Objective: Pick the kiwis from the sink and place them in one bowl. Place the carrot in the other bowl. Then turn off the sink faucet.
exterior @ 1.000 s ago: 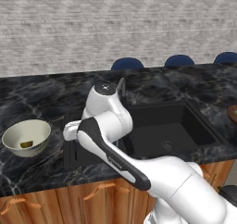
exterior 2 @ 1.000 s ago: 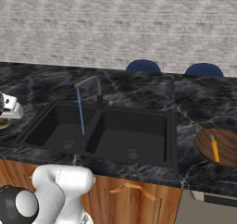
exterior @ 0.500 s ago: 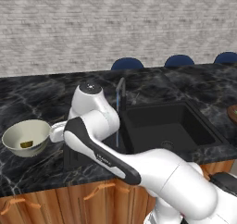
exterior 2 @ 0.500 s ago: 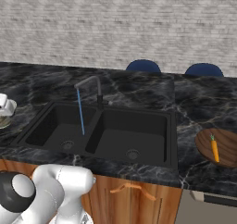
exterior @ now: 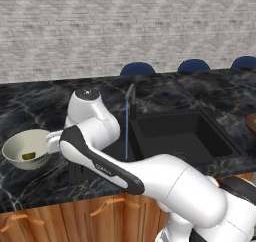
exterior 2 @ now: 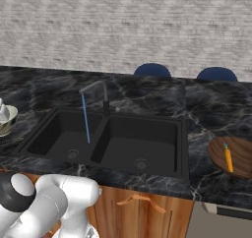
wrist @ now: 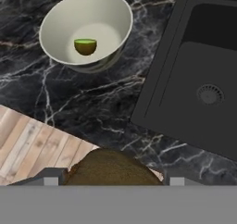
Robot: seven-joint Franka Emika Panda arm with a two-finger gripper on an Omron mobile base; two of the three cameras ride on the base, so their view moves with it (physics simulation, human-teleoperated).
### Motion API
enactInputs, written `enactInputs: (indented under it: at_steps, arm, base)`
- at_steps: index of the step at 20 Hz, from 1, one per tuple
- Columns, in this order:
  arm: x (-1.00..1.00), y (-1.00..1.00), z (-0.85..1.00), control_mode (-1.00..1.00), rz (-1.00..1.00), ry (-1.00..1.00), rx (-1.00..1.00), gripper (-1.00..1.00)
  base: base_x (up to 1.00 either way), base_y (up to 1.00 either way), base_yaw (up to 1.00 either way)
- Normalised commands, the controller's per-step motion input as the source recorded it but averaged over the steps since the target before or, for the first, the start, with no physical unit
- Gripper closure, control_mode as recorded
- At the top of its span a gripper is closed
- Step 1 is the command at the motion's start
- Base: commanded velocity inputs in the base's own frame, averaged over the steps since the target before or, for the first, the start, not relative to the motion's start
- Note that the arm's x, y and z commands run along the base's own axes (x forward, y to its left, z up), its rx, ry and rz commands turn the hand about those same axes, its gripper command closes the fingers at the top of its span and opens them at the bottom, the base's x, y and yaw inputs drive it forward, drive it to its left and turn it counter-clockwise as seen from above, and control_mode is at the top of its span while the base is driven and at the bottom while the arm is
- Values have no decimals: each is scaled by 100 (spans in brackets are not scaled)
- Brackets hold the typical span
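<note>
Brown and fuzzy, the dull kiwi [wrist: 110,167] is sitting right at the bottom of the hand view, between the fingers [wrist: 110,180]. The fingers are standing wide and look to be holding it, though their tips are mostly cut off by the bottom edge, so the grip itself is hard to see. The kiwi's lower part is cut off too.

The yellow-green kiwi [wrist: 85,46] is lying inside the off-white bowl [wrist: 60,21], which is resting on the black marble tabletop [wrist: 69,102] just beside the sink [wrist: 194,79]. In the left base view the same kiwi [exterior: 28,156] is showing as a small spot in the bowl [exterior: 15,145], and the white arm [exterior: 100,151] is reaching toward that bowl and hiding much of the left basin.

In the right base view the bowl [exterior 2: 11,118] is cut off at the left edge. The faucet [exterior 2: 101,92] is standing behind the sink [exterior 2: 147,143], and a thin blue water stream [exterior 2: 85,119] is running down into the left basin. The carrot [exterior 2: 228,158] is lying in the brown bowl [exterior 2: 219,151] at the right, well apart from the sink. In the left base view the brown bowl [exterior: 251,122] is only a sliver at the right edge.
</note>
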Motion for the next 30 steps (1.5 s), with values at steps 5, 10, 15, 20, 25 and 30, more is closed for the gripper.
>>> enactInputs:
  at_steps: [5, 10, 15, 20, 25, 30]
  arm:
    - [21, 17, 0, -100, 0, 1, 0, 100]
    - [24, 26, 0, -100, 0, 2, 0, 100]
    - [25, 28, 0, -100, 0, 0, 0, 100]
    - [24, 18, 0, -100, 0, 0, 0, 100]
    - [14, 12, 0, -100, 0, 1, 0, 100]
    - [19, 4, -4, -100, 0, 0, -1, 100]
  base:
    - [0, 0, 0]
    - [0, 0, 0]
    - [0, 0, 0]
    - [0, 0, 0]
    - [0, 0, 0]
    - [0, 0, 0]
